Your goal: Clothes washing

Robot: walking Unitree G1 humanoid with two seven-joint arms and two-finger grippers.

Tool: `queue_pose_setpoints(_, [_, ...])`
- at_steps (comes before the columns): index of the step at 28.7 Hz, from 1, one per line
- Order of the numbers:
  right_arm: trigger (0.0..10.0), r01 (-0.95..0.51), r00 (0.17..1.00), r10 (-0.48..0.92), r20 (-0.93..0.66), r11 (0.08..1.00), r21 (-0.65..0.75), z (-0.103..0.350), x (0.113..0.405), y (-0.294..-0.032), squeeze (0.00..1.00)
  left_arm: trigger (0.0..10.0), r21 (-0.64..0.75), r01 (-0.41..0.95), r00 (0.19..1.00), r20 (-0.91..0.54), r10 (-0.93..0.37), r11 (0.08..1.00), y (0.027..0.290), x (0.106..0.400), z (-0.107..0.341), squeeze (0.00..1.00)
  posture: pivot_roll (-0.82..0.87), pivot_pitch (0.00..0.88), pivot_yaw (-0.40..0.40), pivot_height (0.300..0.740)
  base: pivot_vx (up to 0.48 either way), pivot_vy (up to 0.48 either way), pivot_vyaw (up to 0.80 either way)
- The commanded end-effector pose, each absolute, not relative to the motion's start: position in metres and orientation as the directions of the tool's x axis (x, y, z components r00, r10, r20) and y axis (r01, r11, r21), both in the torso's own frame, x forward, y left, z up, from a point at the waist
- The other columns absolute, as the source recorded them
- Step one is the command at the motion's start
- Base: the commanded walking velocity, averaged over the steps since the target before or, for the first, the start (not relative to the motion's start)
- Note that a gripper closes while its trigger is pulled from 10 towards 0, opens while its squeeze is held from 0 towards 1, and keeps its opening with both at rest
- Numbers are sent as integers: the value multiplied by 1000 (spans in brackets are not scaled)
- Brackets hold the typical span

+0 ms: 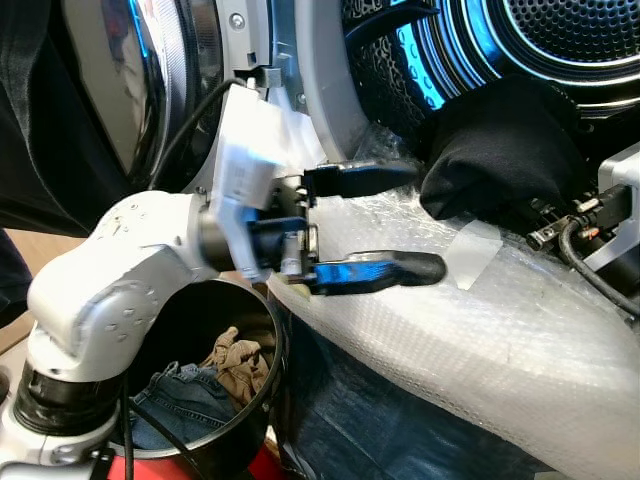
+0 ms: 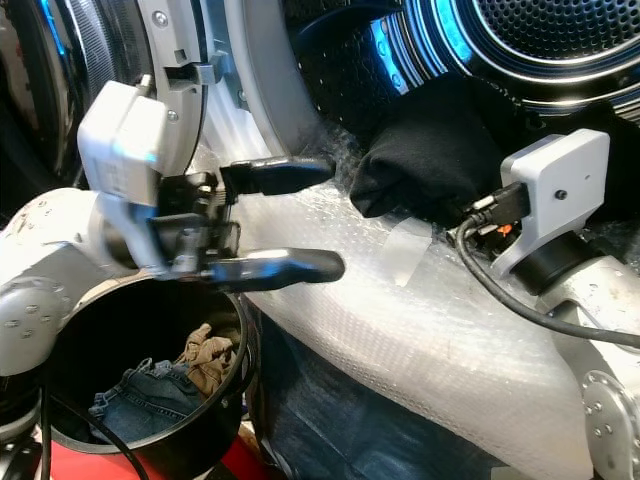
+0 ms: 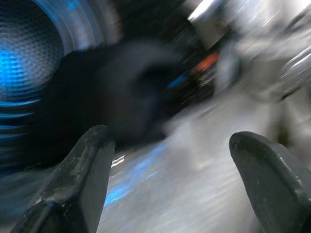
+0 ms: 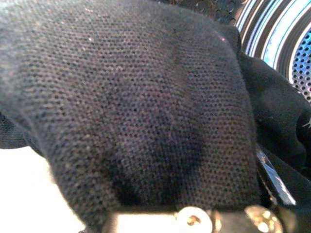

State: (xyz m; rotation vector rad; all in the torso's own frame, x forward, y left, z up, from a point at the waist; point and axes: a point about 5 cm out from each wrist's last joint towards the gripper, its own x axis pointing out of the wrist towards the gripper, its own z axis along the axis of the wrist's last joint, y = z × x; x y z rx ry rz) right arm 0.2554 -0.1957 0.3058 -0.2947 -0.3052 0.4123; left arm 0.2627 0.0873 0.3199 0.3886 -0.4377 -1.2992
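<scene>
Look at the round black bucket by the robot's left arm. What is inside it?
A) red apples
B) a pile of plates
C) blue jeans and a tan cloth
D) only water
C: inside the black bucket lie folded blue jeans with a crumpled tan cloth beside them.
</scene>
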Motion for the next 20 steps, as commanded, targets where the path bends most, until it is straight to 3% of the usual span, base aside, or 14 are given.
queue_pose_setpoints(1, [10000,-342,903,398,159,893,-291,289,262,-201,0,10000,572,776,255,97,-962,264,83,266,316,0,-10,99,-22,740,0,0,0])
queue_pose_setpoints(3, [10000,-339,904,395,163,896,-288,288,262,-201,0,10000,618,723,257,175,-950,309,73,267,319,0,-18,91,-21,740,0,0,0])
queue_pose_setpoints(5, [10000,-339,904,395,163,896,-288,288,262,-201,0,10000,618,723,257,175,-950,309,73,267,319,0,-18,91,-21,740,0,0,0])
queue_pose_setpoints(6, [10000,-337,905,393,165,897,-287,288,262,-201,0,10000,627,720,202,220,-954,297,66,261,325,0,-24,89,-19,740,0,0,0])
queue_pose_setpoints(12, [10000,-336,905,392,166,897,-286,288,262,-201,0,10000,631,722,171,235,-957,284,62,257,327,0,-24,89,-19,740,0,0,0])
queue_pose_setpoints(15, [10000,-336,905,392,167,898,-285,287,262,-200,0,10000,655,697,172,244,-954,293,59,259,329,0,-34,81,-13,740,0,0,0])
queue_pose_setpoints(20, [10000,-339,903,394,171,898,-280,286,260,-198,0,10000,712,576,257,311,-915,403,56,276,334,0,-45,63,-8,740,0,0,0])
